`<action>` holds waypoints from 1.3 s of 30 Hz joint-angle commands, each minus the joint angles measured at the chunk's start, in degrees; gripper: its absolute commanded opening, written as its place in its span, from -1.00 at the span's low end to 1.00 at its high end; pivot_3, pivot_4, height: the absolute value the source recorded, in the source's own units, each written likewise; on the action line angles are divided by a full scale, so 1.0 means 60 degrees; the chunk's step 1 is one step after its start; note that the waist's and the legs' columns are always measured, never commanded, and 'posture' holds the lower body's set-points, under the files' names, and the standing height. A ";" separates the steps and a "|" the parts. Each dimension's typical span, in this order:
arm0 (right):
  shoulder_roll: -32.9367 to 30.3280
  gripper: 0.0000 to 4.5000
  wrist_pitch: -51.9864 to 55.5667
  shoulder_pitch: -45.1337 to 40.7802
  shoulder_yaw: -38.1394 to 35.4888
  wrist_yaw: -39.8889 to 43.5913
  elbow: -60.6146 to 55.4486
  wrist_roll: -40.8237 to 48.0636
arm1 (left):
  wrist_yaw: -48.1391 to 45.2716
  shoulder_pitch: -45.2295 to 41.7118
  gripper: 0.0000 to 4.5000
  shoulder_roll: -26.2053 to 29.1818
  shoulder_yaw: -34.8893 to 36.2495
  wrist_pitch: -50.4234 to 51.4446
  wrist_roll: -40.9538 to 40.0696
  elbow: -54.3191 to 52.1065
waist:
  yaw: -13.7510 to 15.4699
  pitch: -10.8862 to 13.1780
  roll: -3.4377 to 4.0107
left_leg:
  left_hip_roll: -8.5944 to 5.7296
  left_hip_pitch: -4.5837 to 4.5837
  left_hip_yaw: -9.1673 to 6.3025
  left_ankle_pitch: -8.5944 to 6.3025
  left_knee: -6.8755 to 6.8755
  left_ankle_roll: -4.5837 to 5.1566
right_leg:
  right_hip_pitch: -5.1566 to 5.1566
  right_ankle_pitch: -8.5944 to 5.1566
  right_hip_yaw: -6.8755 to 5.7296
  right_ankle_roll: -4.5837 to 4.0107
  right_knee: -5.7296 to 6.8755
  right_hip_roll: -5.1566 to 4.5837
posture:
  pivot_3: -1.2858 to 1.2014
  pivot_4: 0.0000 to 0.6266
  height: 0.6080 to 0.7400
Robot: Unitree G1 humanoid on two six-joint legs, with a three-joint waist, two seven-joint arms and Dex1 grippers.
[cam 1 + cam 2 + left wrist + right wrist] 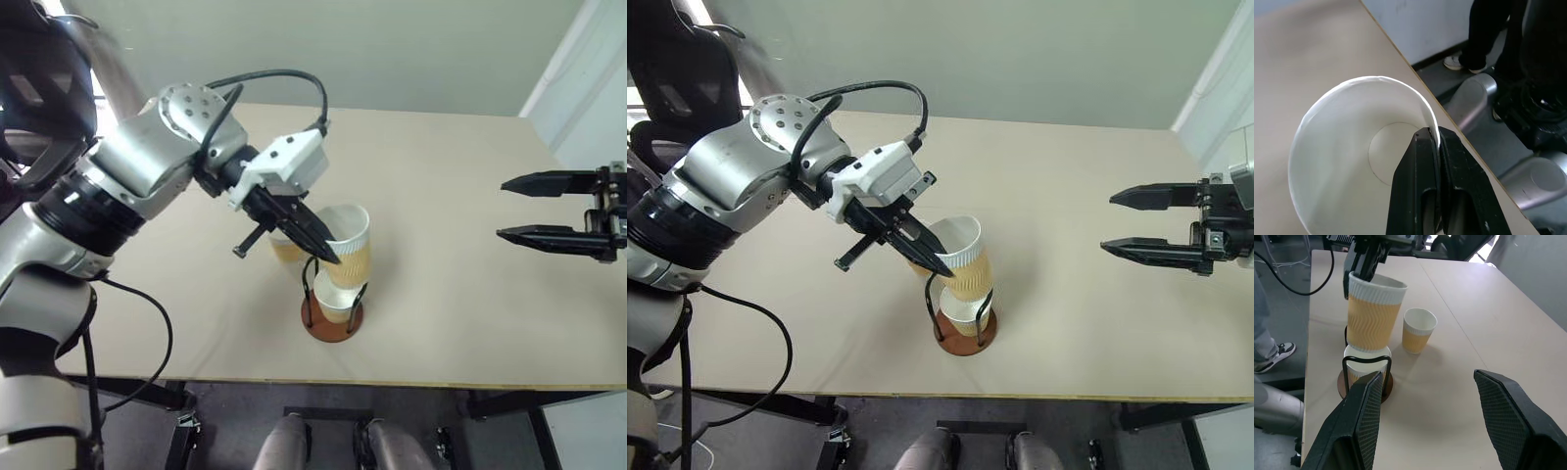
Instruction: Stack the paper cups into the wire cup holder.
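A: What's the setting?

B: A pale beige surface (470, 196) against a grey-green wall, dark floor past its near edge. In the left wrist view a person's shoe (1458, 62) stands on that floor.

A: And the holder?

B: The holder (332, 311) sits near the surface's front edge with one cup (1365, 363) already in it. The left pincer (933, 258) is clamped on the rim of a second cup (1374, 314), tilted just above the one in the holder.

A: Anything nearby?

B: A third cup (1418, 330) stands upright just behind the holder. The right pincer (524, 208) hangs well off to the right, fingers apart, holding nothing.
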 commanded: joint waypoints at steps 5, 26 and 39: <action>-0.0262 0.34 0.0492 0.0207 -0.1282 -0.0001 -0.0526 0.0943 | -0.0376 -0.0426 -0.97 0.0135 -0.0499 -0.0678 -0.0017 0.0144 | 0.0006 0.0002 0.0004 | 0.0000 0.0008 0.0000 0.0001 0.0001 -0.0001 | 0.0006 -0.0002 -0.0001 0.0001 0.0003 0.0001 | 0.03 -0.52 1.00; -0.0334 0.34 0.0920 0.1109 -0.2245 -0.0534 -0.1123 0.1163 | -0.0376 -0.0852 -0.97 -0.0284 -0.1729 -0.1978 0.0309 0.1030 | 0.0025 0.0004 0.0007 | -0.0009 0.0008 0.0001 -0.0001 0.0007 0.0005 | 0.0018 -0.0017 0.0005 0.0024 0.0001 -0.0001 | 0.03 -0.52 1.00; -0.0449 0.34 0.1049 0.1472 -0.2538 -0.0662 -0.1325 0.1178 | -0.0376 -0.0761 -0.97 -0.0402 -0.1978 -0.1910 0.0153 0.0989 | 0.0030 0.0003 0.0008 | -0.0012 0.0007 0.0002 -0.0002 0.0009 0.0006 | 0.0021 -0.0022 0.0006 0.0033 0.0000 -0.0001 | 0.03 -0.52 1.00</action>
